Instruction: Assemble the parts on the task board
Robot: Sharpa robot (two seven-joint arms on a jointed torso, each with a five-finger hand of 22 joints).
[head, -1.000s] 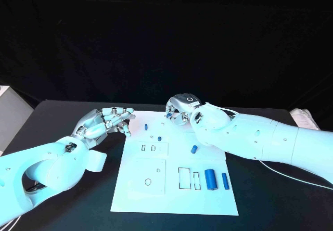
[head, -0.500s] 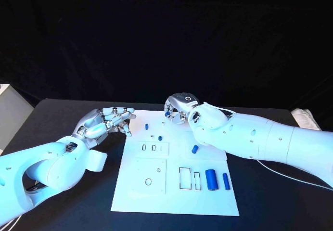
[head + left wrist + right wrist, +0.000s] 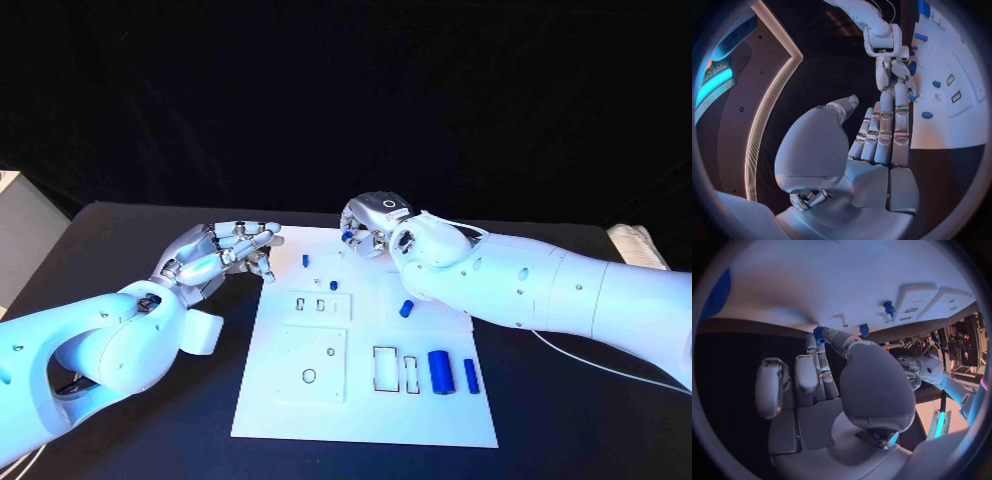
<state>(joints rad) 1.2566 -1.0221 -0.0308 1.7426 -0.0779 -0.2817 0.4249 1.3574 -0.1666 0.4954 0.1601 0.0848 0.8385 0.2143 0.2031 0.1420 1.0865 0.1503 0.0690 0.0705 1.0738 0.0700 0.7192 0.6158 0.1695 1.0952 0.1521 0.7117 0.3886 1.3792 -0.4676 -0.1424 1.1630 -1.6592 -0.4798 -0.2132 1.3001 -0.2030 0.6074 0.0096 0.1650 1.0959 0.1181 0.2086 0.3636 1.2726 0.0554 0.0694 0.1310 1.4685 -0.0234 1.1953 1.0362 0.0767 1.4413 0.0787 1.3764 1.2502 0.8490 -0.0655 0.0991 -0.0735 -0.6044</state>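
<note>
While the right hand [image 3: 372, 232] pinched a small blue part [image 3: 819, 333] over the task board's [image 3: 433, 420] far edge, left hand [image 3: 224, 255] hovered empty beside it; imo lowering slow & upright was key.

Cool bluish light falls from above against a black backdrop, and both wrist views bend strongly at their rims.

A black table [image 3: 130, 400] carries everything and runs back to a black backdrop [image 3: 346, 100]. At the table's far right corner lies a pale, crumpled-looking object [image 3: 636, 246], too small to identify. A pale box-like surface [image 3: 18, 235] stands just beyond the table's left edge.
</note>
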